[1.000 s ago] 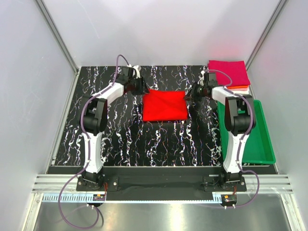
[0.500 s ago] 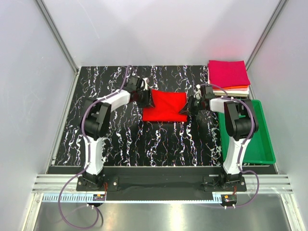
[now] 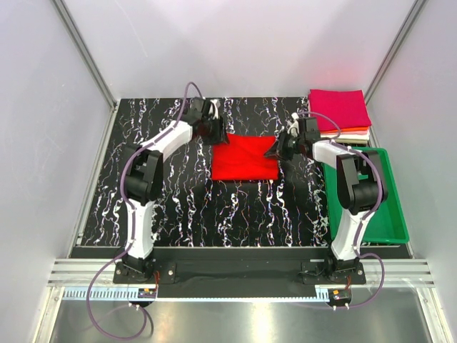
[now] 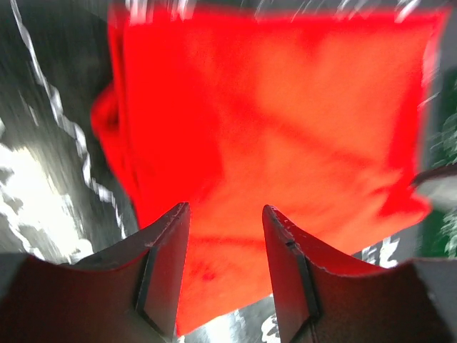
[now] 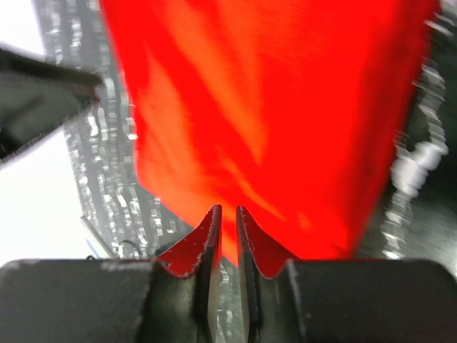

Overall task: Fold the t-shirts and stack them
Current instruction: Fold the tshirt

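Beside green tray (image 3: 391, 214), parted left gripper (image 3: 220, 134) and nearly-closed right gripper (image 3: 273, 151) flank red t-shirt (image 3: 245, 160).

Robot lab test cell. Plain white panel walls (image 3: 235, 43) box me in on the left, back and right, with an aluminium frame post (image 3: 86, 53) running up the corner. The worktop (image 3: 178, 207) is a black marbled mat with a slotted metal rail (image 3: 235, 275) along its near edge. My left arm base (image 3: 136, 266) and right arm base (image 3: 335, 268) are fixed there, with purple cables (image 3: 96, 314) looping out. A brushed metal sheet (image 3: 235, 321) lies in front.
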Motion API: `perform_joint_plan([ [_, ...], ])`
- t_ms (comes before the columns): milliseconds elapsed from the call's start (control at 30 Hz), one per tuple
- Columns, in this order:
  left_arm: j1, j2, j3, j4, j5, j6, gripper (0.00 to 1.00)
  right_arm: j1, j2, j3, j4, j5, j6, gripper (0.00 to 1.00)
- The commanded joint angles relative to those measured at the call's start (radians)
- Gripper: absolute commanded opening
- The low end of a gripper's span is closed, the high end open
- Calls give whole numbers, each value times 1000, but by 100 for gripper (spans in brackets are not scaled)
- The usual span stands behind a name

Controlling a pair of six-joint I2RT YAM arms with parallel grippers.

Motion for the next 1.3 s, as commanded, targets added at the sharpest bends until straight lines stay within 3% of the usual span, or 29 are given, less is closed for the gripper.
perform_joint_plan([
  [0, 25, 57, 131, 10, 17, 22, 50, 30, 14, 90, 36, -39, 25, 21],
  [400, 114, 300, 341, 4, 114, 31, 51, -4, 209, 192, 16, 40, -30, 22],
  [767, 143, 243, 381, 1, 134, 42, 48, -5, 116, 230, -62, 46, -58, 26],
  [1133, 131, 65, 273, 58, 204, 45, 47, -18, 64, 313, -221, 207, -134, 62],
  [1267, 118, 80, 243, 98, 224, 38, 46, -22, 114, 368, -261, 219, -151, 65],
])
